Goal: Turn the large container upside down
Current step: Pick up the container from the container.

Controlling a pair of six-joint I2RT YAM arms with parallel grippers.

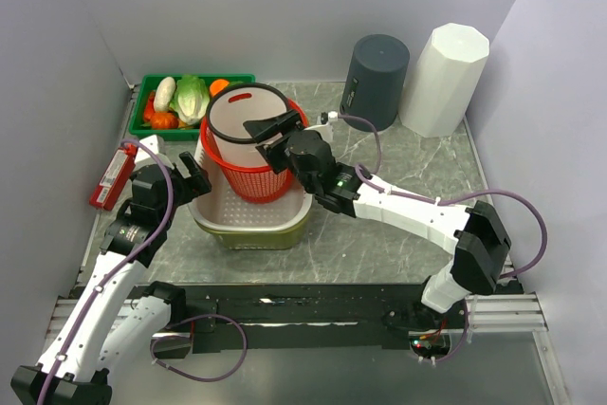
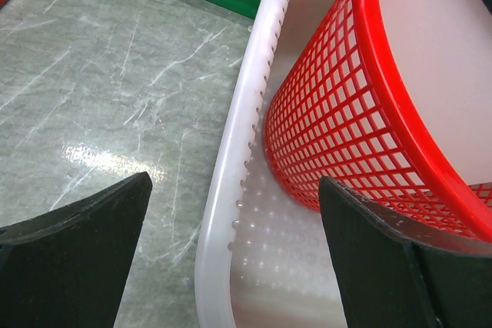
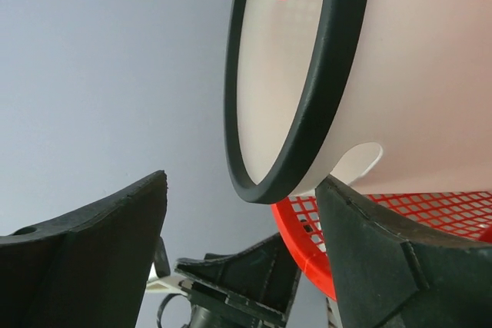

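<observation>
Right gripper (image 1: 273, 139), released, straddles the black-rimmed white container's (image 1: 239, 119) rim inside the red basket (image 1: 252, 183); left gripper (image 1: 193, 181), also released, straddles the white bin's (image 1: 248, 221) left wall.

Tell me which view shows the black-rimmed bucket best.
Top external: the black-rimmed bucket shows most of its rim and opening, inside the red mesh basket. Right wrist: a rim arc and wall. Left wrist: only wall.

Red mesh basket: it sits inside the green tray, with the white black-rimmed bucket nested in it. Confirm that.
One detail is wrong. The red mesh basket sits inside the white perforated tub, not the green tray, which lies behind it with vegetables. The top external view shows this. The white black-rimmed bucket is indeed nested in the basket.
</observation>
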